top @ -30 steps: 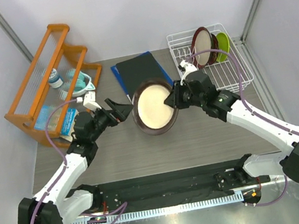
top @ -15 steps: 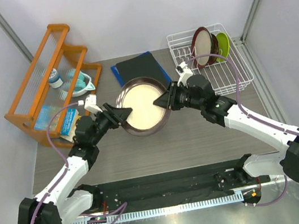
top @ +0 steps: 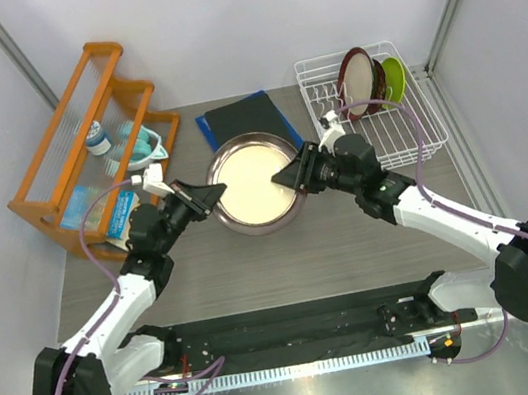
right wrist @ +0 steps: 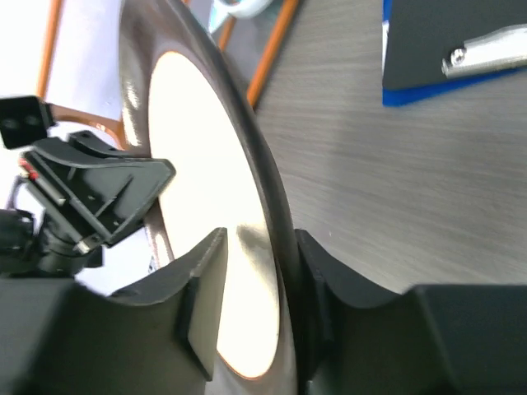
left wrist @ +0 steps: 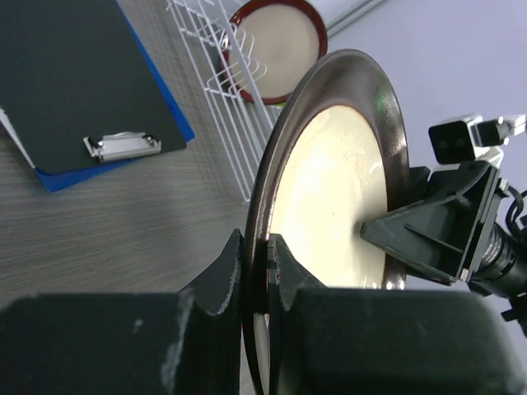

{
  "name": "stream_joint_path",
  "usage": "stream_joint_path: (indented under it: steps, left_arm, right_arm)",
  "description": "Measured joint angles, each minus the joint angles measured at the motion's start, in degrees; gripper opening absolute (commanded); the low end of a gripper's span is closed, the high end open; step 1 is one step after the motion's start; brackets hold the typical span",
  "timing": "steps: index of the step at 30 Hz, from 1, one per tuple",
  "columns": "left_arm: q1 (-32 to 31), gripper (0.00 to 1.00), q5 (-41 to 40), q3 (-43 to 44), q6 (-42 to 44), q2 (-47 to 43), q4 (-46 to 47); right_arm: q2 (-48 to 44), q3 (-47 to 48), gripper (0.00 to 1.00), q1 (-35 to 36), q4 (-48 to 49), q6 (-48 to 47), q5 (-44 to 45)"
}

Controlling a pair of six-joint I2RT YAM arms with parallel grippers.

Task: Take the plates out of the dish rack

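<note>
The brown-grey-rimmed plate [top: 254,184] hangs tilted above the table's middle, between both arms. My left gripper [top: 205,196] is shut on its left rim; in the left wrist view the fingers [left wrist: 226,267] pinch the rim of the plate [left wrist: 329,181]. My right gripper [top: 291,177] straddles the right rim with its jaws parted: in the right wrist view the inner finger [right wrist: 202,276] stands off the plate's [right wrist: 206,164] cream face, while the outer finger lies against its back. The red-rimmed plate [top: 357,82] stands upright in the white dish rack [top: 421,136].
A dark red bowl [top: 379,83] and a lime-green bowl [top: 395,80] stand in the rack behind the red-rimmed plate. A black clipboard on blue [top: 241,122] lies behind the held plate. An orange wooden shelf [top: 80,127] stands at the back left.
The plate has moved left and tipped flatter. My left gripper, open a second ago, has closed on its left rim. My right gripper's jaws have parted from their grip on the right rim.
</note>
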Motion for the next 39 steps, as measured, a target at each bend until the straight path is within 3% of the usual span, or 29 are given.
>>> stream_joint_path:
  steps: [1,5,15,21,31,34,35,39]
  left_arm:
    - [-0.4,0.0,-0.5,0.1,0.9,-0.4,-0.8]
    - [-1.7,0.0,-3.3,1.4,4.2,-3.9,-9.5]
    - [-2.5,0.0,-14.0,3.9,13.0,-11.0,-28.6]
    - [-1.8,0.0,-19.9,-0.5,16.5,-9.8,-37.6]
    - [-1.8,0.0,-20.0,-3.1,14.7,-6.9,-33.0]
    - [-1.8,0.05,-20.7,-3.1,13.6,-4.5,-31.8]
    - [-1.8,0.13,-21.3,-3.0,13.4,-3.8,-31.6]
    - [-1.8,0.15,-23.8,-2.3,12.8,0.0,-30.6]
  right_arm:
    - [0.2,-0.1,0.6,0.2,-0.3,-0.5,0.2]
    - [0.2,-0.1,0.69,1.7,-2.6,-1.9,1.5]
    - [-4.9,3.9,0.78,2.6,-13.4,-10.3,13.3]
    - [-7.6,8.2,0.78,2.3,-15.3,-14.3,19.7]
    - [-5.8,9.0,0.79,1.1,-18.3,-17.7,23.8]
    - [-4.9,9.2,0.79,0.0,-19.3,-18.8,25.7]
    - [-4.5,9.4,0.79,-0.5,-19.8,-19.2,26.5]
    - [-1.9,11.6,0.79,-5.0,-22.1,-21.2,28.5]
